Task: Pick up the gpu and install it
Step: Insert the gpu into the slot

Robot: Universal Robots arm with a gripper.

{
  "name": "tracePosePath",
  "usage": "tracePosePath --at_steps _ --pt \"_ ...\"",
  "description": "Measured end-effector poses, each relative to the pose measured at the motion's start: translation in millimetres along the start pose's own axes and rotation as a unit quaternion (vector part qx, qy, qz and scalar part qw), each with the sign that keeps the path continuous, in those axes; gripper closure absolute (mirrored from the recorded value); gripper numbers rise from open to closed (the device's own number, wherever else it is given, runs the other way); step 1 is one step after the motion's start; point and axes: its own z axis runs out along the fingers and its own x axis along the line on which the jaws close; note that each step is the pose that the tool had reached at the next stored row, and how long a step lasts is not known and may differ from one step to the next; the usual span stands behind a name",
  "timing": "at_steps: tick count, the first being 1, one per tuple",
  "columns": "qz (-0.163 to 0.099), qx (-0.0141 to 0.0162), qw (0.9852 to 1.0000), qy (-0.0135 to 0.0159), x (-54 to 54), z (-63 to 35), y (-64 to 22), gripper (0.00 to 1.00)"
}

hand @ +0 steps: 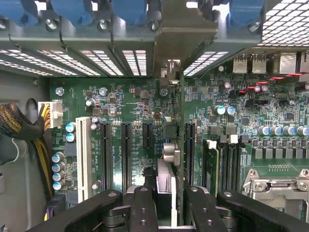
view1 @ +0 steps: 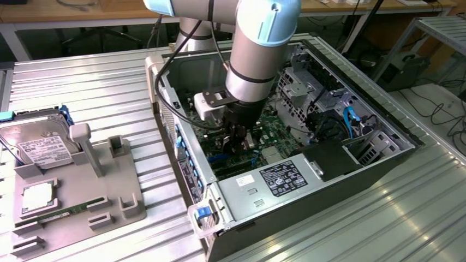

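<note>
The open computer case (view1: pixel 182 98) lies on its side on the metal table. My gripper (view1: pixel 239 143) reaches down into it, just above the green motherboard (view1: pixel 275 131). In the wrist view the gripper (hand: pixel 166 205) is shut on the gpu (hand: pixel 166 176), with black fingers (hand: pixel 144 208) on either side of it. The card is edge-on and upright. It stands over the motherboard (hand: pixel 130 96) between the black expansion slots (hand: pixel 126 154) and another black slot (hand: pixel 189 150). Whether its lower edge is in a slot I cannot tell.
A grey fixture tray (view1: pixel 80 191) at the exterior view's left holds a hard drive (view1: pixel 40 144), a processor (view1: pixel 36 197) and a memory stick (view1: pixel 58 214). Inside the case are a labelled metal box (view1: pixel 284 177), blue cables (view1: pixel 350 123) and a yellow-black cable bundle (hand: pixel 24 125).
</note>
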Motion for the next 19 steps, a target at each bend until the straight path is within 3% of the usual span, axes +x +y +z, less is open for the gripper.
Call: tracePosePath --at_steps 7,19 --pt "0.000 -0.0015 1.0000 -0.0002 0.0 1.2 -0.4 0.72" --pt "0.000 -0.0035 1.0000 -0.0001 0.3 13.1 -0.6 0.72"
